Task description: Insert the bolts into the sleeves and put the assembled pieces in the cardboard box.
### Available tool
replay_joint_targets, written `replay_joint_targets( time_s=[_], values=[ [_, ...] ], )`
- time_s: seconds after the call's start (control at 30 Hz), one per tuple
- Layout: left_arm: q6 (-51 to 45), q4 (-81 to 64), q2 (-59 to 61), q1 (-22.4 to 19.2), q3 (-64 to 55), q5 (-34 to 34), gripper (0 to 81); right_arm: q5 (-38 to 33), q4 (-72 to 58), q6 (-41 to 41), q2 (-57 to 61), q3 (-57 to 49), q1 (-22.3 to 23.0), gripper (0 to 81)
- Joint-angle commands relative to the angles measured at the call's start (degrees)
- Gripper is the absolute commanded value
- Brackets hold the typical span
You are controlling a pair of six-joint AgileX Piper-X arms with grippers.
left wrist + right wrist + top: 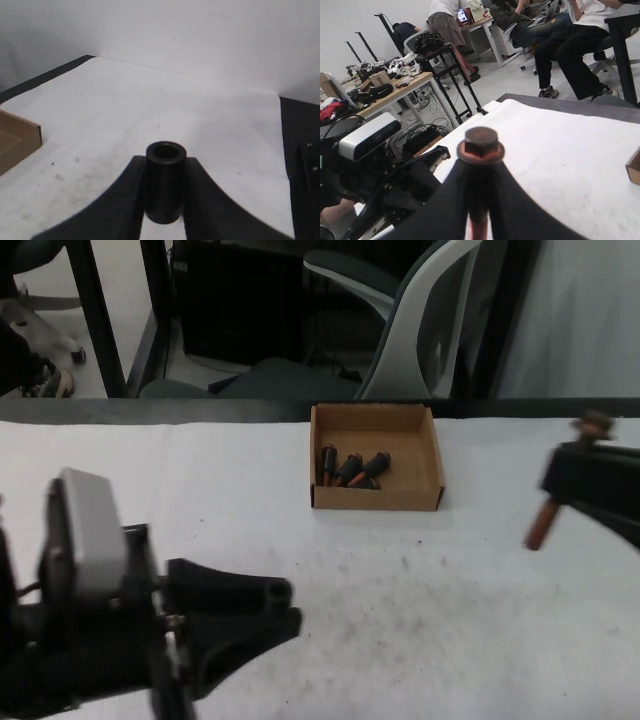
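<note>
**Bench stock, bolt and sleeve held ready for joining**

Item 1, nearest: left gripper (165,162), low over the white bench cover (450,580); jaws closed narrowly on the black sleeve (165,182), gripped across its sides; one open end of the bore stands proud of the fingertips and unobstructed, probably so that a bolt can enter.

Item 2, further out on the other side: right gripper (480,170), raised above the bench; jaws shut on the copper-coloured bolt (480,145) just under its hexagonal head; in the high view the shank hangs free below the fingers at a slight tilt, a hold that leaves the entering length bare. Bolt and sleeve are well apart; insertion not yet begun, by my reading.

Item 3, beyond both: cardboard box (432,455) near the far edge of the bench, open-topped; four assembled pieces (350,469) lie together toward its left side, leaving room beside them.

Item 4, farthest: office chair (400,330) behind the bench.
</note>
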Motion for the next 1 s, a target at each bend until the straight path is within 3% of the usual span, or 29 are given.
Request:
replay_joint_targets(
  time_s=[0.0, 0.33, 0.97],
  values=[
    [-3.5, -12.7, 6.7, -3.0, -0.3, 0.6, 0.8, 0.2, -7.5, 0.6, 6.3, -0.1, 1.8, 0.2],
    [-7.2, -20.4, 12.7, -4.0, -0.3, -2.6, 0.8, -0.1, -20.9, 3.8, 21.1, -0.5, 4.4, 0.2],
    [-4.9, -17.7, 13.0, -4.0, -0.4, -2.6, 0.8, -4.6, -20.9, 2.3, 29.6, -6.2, 9.1, 0.2]
  ],
)
